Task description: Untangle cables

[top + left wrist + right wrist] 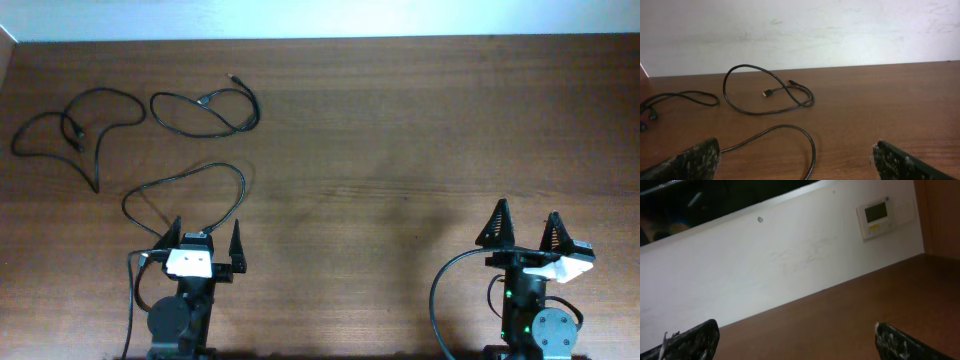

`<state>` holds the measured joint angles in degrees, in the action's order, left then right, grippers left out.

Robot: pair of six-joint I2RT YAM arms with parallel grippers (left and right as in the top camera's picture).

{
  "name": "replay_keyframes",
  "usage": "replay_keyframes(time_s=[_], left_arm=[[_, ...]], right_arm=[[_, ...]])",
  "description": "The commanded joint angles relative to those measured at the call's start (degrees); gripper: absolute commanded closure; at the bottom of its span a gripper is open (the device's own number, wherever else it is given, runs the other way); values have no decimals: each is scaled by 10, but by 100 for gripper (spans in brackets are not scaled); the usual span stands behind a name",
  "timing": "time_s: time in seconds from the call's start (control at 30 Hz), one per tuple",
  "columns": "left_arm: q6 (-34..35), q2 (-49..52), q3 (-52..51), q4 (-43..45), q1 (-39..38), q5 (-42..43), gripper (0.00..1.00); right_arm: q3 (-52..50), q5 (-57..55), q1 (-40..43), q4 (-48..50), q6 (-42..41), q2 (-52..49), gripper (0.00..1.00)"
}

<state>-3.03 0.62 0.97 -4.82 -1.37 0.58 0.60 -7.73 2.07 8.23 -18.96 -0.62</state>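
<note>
Three thin black cables lie apart on the brown table. One cable (pixel 75 130) sprawls at the far left and shows in the left wrist view (pixel 685 93). A second cable (pixel 205 99) forms a loop right of it, with small plug ends (pixel 755 67). The third cable (pixel 190 172) loops just ahead of my left gripper (pixel 206 230); in the left wrist view it curves on the table between the spread fingers (pixel 785 126). My left gripper (pixel 796 152) is open and holds nothing. My right gripper (pixel 525 218) (pixel 796 336) is open and empty at the near right, far from the cables.
The table (pixel 400 130) ends at a white wall along the far side. A thicker black wire (pixel 440 290) curves beside the right arm base. A wall thermostat (pixel 879 213) shows in the right wrist view.
</note>
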Motion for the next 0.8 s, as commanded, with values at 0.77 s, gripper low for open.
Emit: replay_keyframes(time_s=[0.77], left_arm=[[-1, -3, -4, 1, 4, -4, 1]], right_arm=[[-3, 40, 1, -127, 225, 4, 2]])
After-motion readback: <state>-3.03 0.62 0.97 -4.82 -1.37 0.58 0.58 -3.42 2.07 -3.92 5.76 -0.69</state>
